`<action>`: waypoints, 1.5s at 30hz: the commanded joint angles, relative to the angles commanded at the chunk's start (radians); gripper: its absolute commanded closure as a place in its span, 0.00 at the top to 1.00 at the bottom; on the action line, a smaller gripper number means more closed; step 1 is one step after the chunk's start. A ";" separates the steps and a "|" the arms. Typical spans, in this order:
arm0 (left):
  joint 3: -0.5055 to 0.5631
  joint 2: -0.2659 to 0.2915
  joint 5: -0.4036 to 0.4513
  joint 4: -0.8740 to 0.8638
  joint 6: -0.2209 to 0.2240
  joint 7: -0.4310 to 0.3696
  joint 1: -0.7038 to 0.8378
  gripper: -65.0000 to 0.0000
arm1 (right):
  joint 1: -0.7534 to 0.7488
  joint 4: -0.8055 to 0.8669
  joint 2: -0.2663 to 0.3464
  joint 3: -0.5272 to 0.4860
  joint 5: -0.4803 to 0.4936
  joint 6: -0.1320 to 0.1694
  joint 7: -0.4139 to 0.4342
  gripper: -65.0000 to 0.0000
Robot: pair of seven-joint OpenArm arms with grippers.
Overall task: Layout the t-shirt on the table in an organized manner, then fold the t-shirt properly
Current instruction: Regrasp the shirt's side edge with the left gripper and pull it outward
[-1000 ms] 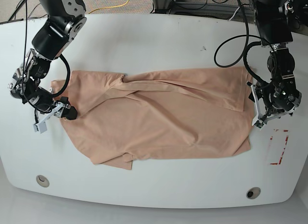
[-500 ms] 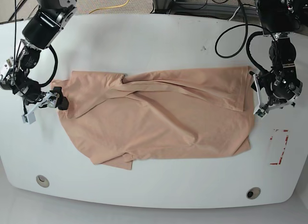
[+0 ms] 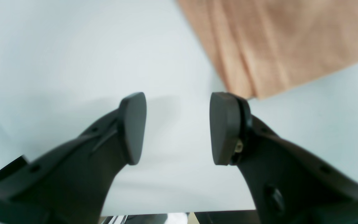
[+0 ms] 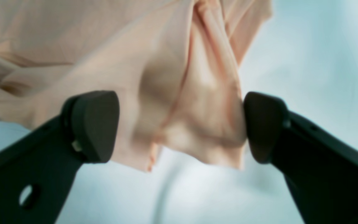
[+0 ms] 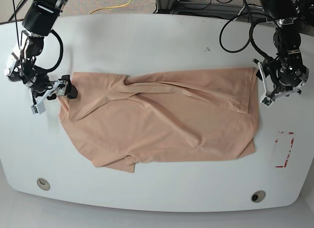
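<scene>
Since a second ago the right gripper (image 4: 179, 127) has climbed toward the table's far-left side, and the t-shirt has hardly moved; its jaws stand apart with bunched peach fabric between them. The left gripper (image 3: 177, 127), also parted and empty, hovers over white table (image 5: 147, 41) just beside the shirt's hem corner
</scene>
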 joint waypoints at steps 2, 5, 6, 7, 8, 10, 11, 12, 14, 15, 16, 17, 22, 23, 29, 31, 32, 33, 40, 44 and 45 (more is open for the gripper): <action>0.000 0.000 0.000 -0.002 0.000 -0.002 0.000 0.48 | 0.000 -0.012 0.000 -0.014 0.000 0.000 0.028 0.92; 0.000 0.002 0.002 -0.002 0.000 -0.003 0.000 0.47 | 0.000 -0.041 0.002 -0.040 0.000 0.000 0.041 0.89; 0.000 0.002 0.003 -0.003 0.000 -0.012 0.000 0.47 | 0.000 -0.049 0.002 -0.044 0.000 0.000 0.041 0.84; 0.000 0.003 0.005 -0.009 0.000 -0.028 0.000 0.47 | 0.000 -0.054 0.002 -0.044 0.000 0.000 0.041 0.77; 0.000 0.003 0.005 -0.012 0.000 -0.034 0.000 0.47 | 0.000 -0.054 0.002 -0.046 0.000 0.000 0.041 0.74; 0.000 0.003 0.005 -0.048 0.000 -0.057 0.000 0.47 | -0.003 -0.054 0.002 -0.046 0.000 0.000 0.041 0.60; 0.000 0.003 0.005 -0.066 0.000 -0.058 -0.003 0.47 | -0.005 -0.052 0.002 -0.046 0.000 0.000 0.041 0.54; 0.000 0.003 0.005 -0.081 0.000 -0.058 -0.005 0.47 | -0.005 -0.052 0.002 -0.046 0.000 0.000 0.041 0.50; 0.000 0.003 0.003 -0.101 0.000 -0.060 -0.006 0.47 | -0.008 -0.052 0.002 -0.046 0.000 0.000 0.041 0.44; 0.000 0.003 0.003 -0.106 0.000 -0.060 -0.006 0.47 | -0.008 -0.052 0.002 -0.046 0.000 0.000 0.040 0.42; 0.000 0.003 0.003 -0.107 0.000 -0.061 -0.006 0.47 | -0.009 -0.052 0.002 -0.046 0.000 0.000 0.040 0.40; 0.000 0.003 0.003 -0.107 0.000 -0.069 -0.006 0.47 | -0.011 -0.052 0.002 -0.046 0.000 0.000 0.038 0.39; 0.000 0.005 0.005 -0.110 0.000 -0.129 0.011 0.47 | -0.026 -0.051 0.003 -0.046 0.002 0.000 0.038 0.29; 0.000 0.005 0.005 -0.114 0.000 -0.133 0.015 0.47 | -0.028 -0.051 0.003 -0.046 0.002 0.000 0.038 0.27; 0.002 0.005 0.002 -0.161 0.000 -0.149 0.020 0.33 | -0.040 -0.051 0.025 -0.046 0.008 0.000 0.038 0.20; 0.002 0.005 0.000 -0.178 0.000 -0.150 0.020 0.31 | -0.043 -0.051 0.028 -0.046 0.009 0.000 0.038 0.20; 0.002 0.005 0.000 -0.181 0.000 -0.150 0.020 0.31 | -0.043 -0.051 0.028 -0.046 0.009 0.000 0.038 0.20; 0.002 0.008 -0.002 -0.181 0.000 -0.150 0.020 0.31 | -0.043 -0.051 0.028 -0.046 0.009 0.000 0.038 0.20; 0.002 0.023 -0.002 -0.115 0.000 -0.114 0.028 0.40 | -0.043 -0.049 0.029 -0.046 0.009 0.000 0.038 0.20; 0.002 0.023 -0.003 -0.049 0.000 -0.055 0.025 0.53 | -0.043 -0.049 0.029 -0.046 0.009 0.000 0.038 0.20; 0.002 0.023 -0.003 -0.023 0.000 -0.048 0.026 0.55 | -0.043 -0.049 0.029 -0.046 0.009 0.000 0.038 0.20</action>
